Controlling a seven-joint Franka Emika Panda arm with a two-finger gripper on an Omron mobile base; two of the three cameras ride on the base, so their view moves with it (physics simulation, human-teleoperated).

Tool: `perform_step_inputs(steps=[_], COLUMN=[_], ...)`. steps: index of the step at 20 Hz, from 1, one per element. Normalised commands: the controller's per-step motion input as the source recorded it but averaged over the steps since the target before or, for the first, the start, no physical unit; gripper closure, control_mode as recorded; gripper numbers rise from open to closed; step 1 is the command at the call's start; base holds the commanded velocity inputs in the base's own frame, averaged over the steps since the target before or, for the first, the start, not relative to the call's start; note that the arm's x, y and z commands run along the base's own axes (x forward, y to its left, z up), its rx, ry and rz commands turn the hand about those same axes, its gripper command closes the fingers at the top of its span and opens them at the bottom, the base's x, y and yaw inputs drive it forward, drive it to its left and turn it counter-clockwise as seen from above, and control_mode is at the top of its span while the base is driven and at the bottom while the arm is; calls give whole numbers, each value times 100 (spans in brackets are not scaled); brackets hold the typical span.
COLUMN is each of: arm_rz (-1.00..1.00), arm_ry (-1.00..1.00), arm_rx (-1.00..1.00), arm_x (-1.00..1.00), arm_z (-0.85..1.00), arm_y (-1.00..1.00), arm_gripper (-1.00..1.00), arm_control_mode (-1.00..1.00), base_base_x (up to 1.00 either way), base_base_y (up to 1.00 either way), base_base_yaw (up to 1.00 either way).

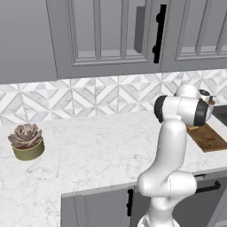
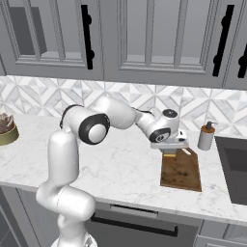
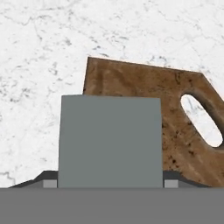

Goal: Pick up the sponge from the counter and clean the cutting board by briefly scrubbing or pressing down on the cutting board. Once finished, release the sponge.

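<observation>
Sponge sits clamped in the gripper, its grey-green face square to the hand camera and hiding most of the fingers; only small grey bits of them show at its lower left and right corners. In the right base view a sliver of yellow sponge shows under the gripper, at the far end of the board. The board lies flat on the counter, its long axis running from the wall side toward the front edge, and the end with the handle hole, cut at the corners, is the far one. Whether the sponge touches the wood or hangs just above it cannot be told. Bare marble lies all along the board's left side out to the front edge; on its right is a narrow strip of counter, then the dark sink. A soap bottle stands near the wall, just beyond the board's far right corner. Far off toward the counter's left end, a round olive pot holds a reddish succulent, well apart from the board. Grey cabinets hang over the tiled wall, and the arm reaches under them.
</observation>
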Motion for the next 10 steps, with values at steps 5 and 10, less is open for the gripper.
perform_step_inputs(steps=[5,10], arm_rz=[0,0], arm_ry=[0,0], arm_rx=[0,0], arm_x=[12,0], arm_z=[-19,-28], arm_y=[0,0], arm_gripper=[100,100], arm_control_mode=[-100,-100], base_base_x=[0,0], base_base_y=[0,0], base_base_yaw=[0,0])
